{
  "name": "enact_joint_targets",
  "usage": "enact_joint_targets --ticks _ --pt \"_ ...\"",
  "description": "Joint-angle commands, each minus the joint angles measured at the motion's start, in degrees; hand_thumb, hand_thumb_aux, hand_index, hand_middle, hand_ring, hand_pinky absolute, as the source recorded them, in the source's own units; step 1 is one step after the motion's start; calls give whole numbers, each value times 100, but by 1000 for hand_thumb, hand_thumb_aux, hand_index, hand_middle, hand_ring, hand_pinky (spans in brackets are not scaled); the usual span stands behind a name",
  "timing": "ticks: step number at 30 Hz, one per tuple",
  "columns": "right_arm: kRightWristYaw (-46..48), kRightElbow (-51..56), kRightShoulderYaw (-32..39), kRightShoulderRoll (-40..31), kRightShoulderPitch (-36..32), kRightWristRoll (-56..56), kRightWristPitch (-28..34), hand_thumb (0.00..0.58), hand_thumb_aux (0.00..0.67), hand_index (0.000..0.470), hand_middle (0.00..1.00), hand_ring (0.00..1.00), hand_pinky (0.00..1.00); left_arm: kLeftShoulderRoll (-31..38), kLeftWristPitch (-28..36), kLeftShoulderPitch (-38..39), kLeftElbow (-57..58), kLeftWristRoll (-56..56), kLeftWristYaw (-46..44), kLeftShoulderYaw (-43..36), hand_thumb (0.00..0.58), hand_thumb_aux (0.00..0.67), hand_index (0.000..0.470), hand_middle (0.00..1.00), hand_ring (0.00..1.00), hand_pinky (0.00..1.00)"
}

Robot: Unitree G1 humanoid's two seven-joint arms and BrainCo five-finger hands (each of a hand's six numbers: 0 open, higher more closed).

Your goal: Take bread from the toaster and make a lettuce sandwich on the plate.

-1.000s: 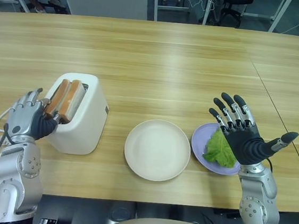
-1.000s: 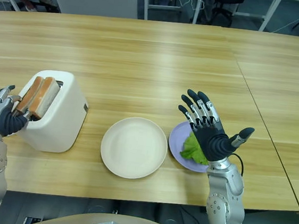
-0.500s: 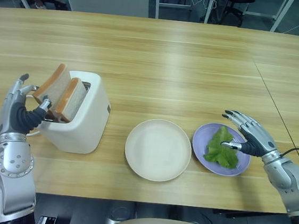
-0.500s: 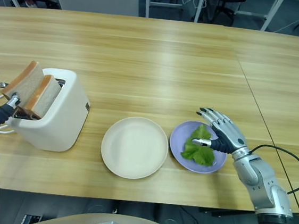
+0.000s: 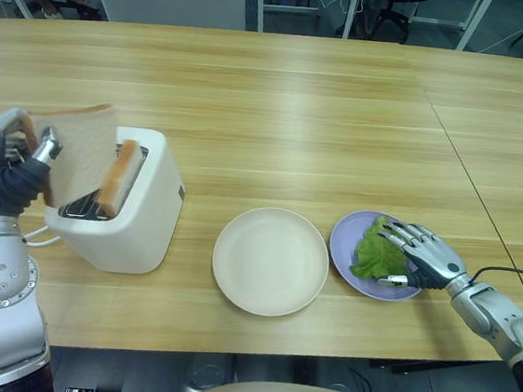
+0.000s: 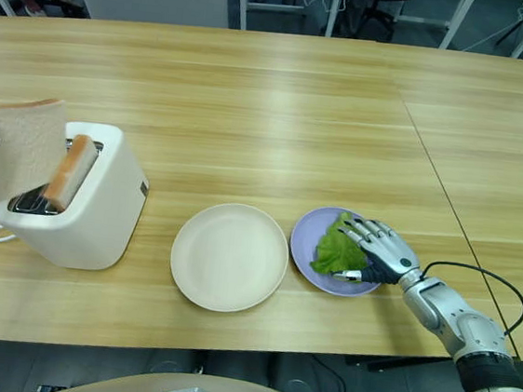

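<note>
A long light wooden table (image 5: pixel 299 106) seen from above. At its near left stands a white, rounded two-slot toaster (image 5: pixel 136 230). The robot's left hand (image 5: pixel 1 178), silver and black, is raised just beside the toaster's left side with its fingers (image 5: pixel 46 147) pinched around a pale square slice of bread with a brown crust (image 5: pixel 83 159). This slice of bread is lifted clear above the toaster's left slot and tilts slightly to the left. A second browned slice (image 5: pixel 116 179) stands in the right slot, its upper half sticking out.

Near the table's front edge, right of the toaster and apart from it, lies a round cream plate (image 5: pixel 270 262). Just beside it on the right, almost touching, is a smaller round purple plate (image 5: pixel 341 253) holding a crinkled green lettuce leaf (image 5: pixel 370 250). The robot's right hand (image 5: pixel 423 262) lies low over the purple plate's right side and touches the leaf's right edge. Whether this hand has closed on the leaf or merely rests on it cannot be told
</note>
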Motion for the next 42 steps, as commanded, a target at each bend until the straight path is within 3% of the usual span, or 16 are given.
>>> enact_joint_targets --ticks 1,2,3,4,5,6,7,15,20,22,29,39,40,41,42 --pt "-262 421 344 -47 -201 -243 87 83 50 34 0 0 0 128 49 -301 -767 -329 -162 -8 580 670 460 1000 1000 1000" --pt "-325 477 404 -41 -242 -263 101 261 173 119 0 0 0 169 102 -405 -933 -382 -198 -9 580 670 460 1000 1000 1000" --pt "-385 525 462 -41 -280 -274 113 261 173 119 0 0 0 204 157 -495 -1061 -420 -230 -19 580 670 460 1000 1000 1000" --pt "-455 560 509 -39 -310 -276 127 519 452 310 0 0 0 235 229 -602 -1202 -466 -257 -23 580 670 460 1000 1000 1000" --pt "-504 572 551 -40 -339 -259 133 555 531 364 0 0 0 264 320 -697 -1333 -510 -294 -40 580 670 460 1000 1000 1000" --pt "-536 565 583 -46 -356 -233 132 555 531 364 0 0 0 294 399 -784 -1450 -544 -329 -74 580 670 460 1000 1000 1000" --pt "-590 534 599 -51 -362 -206 134 580 670 460 0 0 0 323 485 -890 -1587 -579 -358 -119 580 670 460 1000 1000 1000" --pt "-736 158 537 -77 -377 34 15 580 670 460 0 0 0 334 1169 -1435 -2225 -426 -601 -1206 580 670 460 1000 1000 1000" --pt "-806 -259 356 -136 -305 240 -21 580 670 460 0 0 0 -76 1295 -1258 -2036 -135 -611 -2658 580 670 460 1000 1000 1000" --pt "-848 -488 214 -165 -282 374 -3 580 670 460 0 0 0 -312 1189 -921 -1641 101 -586 -3494 580 670 460 1000 1000 1000" --pt "-768 -1187 -248 -206 -259 794 43 580 670 460 0 0 0 -743 873 -77 -31 491 -431 -4727 580 670 460 1000 1000 1000" --pt "24 -2471 -458 142 -298 1126 213 580 670 460 0 0 0 -578 960 274 1899 1176 -390 -5356 580 670 460 1000 1000 1000" --pt "77 -2526 -462 186 -310 1129 227 580 670 460 0 0 0 -541 966 247 1996 1269 -395 -5411 577 623 428 820 820 820" --pt "146 -2582 -442 260 -357 1136 234 580 670 460 0 0 0 -501 967 206 2104 1434 -338 -5471 506 431 296 384 384 384" --pt "210 -2615 -414 338 -416 1144 231 580 670 460 0 0 0 -445 960 159 2185 1653 -252 -5531 49 29 20 0 0 0"
